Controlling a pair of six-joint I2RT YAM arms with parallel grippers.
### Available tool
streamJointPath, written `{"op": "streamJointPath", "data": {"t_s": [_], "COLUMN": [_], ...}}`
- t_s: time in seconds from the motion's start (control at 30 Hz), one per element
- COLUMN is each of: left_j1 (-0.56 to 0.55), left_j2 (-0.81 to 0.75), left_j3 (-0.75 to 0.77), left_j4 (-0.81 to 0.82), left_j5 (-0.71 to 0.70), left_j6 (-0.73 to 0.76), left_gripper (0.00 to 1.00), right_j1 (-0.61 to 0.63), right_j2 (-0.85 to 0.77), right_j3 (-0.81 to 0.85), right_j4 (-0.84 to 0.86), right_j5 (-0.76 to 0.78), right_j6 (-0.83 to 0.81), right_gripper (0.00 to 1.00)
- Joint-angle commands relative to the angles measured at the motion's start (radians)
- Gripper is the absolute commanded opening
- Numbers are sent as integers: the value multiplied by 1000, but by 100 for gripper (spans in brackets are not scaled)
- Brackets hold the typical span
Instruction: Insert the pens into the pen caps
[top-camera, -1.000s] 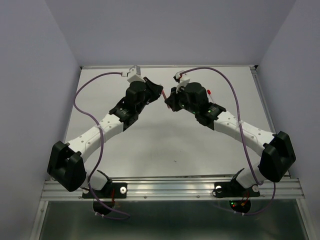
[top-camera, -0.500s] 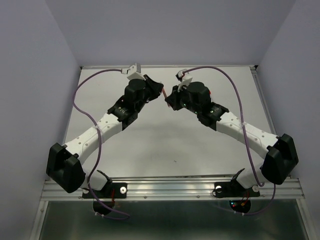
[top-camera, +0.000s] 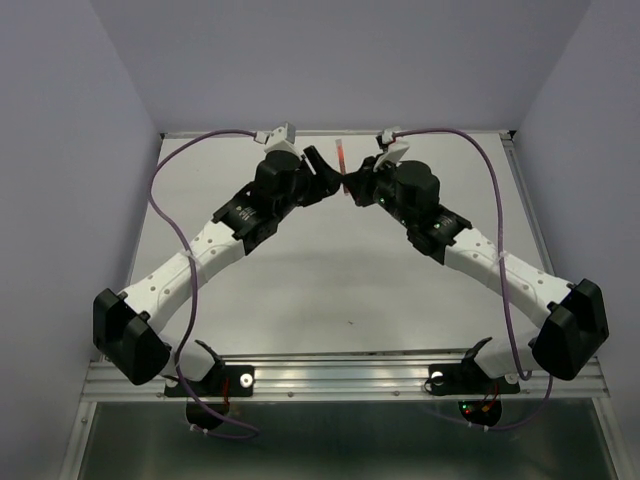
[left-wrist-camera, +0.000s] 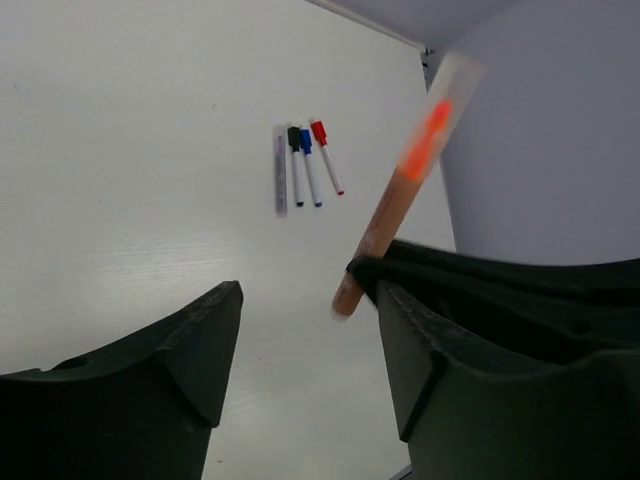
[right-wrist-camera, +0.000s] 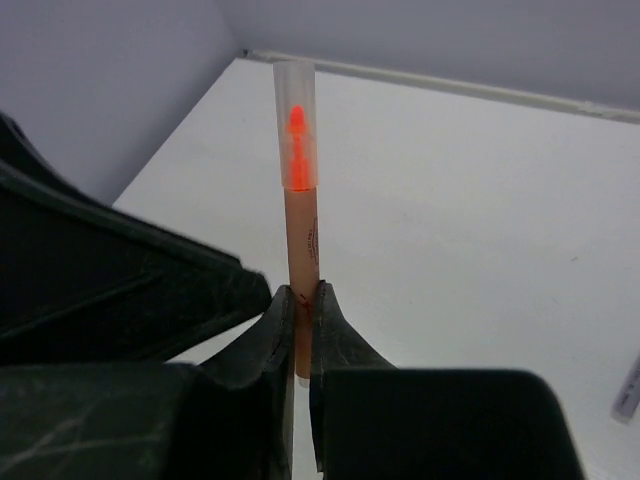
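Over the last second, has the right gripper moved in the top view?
Yes. The right gripper has shifted closer to the table's far edge.

Small dark print runs along the orange pen just above my right gripper; too fine to read.

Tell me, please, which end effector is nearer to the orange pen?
Right. The right end effector is shut on the orange pen, clamping its lower barrel. The left end effector stands open alongside, with the pen's lower end just beside it, not gripped.
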Motion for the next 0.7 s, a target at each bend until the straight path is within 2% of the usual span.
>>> {"op": "streamJointPath", "data": {"t_s": [0.0,0.07,0.27,0.3,0.33,0.43,0.67], "left_j1": [-15,-17,-6,-2,3,31,135], "left_j2": [-45,-73,-180,-194,-218,-257,-280], "left_j3": [36,34,-15,-41,-56,-131,-292], "left_j4": [-109,-105,-151,-161,-170,-217,-289], "left_j5": [37,14,-101,-126,-138,-169,-158], "left_j6": [12,13,19,19,19,13,-16], "left_gripper": [74,75,89,97,99,99,99], "right_j1": [-11,-11,-21,-21,-31,-68,-192], "right_j2": [-41,-37,-27,-24,-18,23,149], "right_j3": [22,19,17,28,34,60,60], "right_j4": [177,164,117,100,63,-24,-126], "right_j5": [92,141,218,244,258,279,190], "right_j6": [12,7,-2,4,15,61,142], "right_gripper": [1,1,1,1,1,1,1]}}
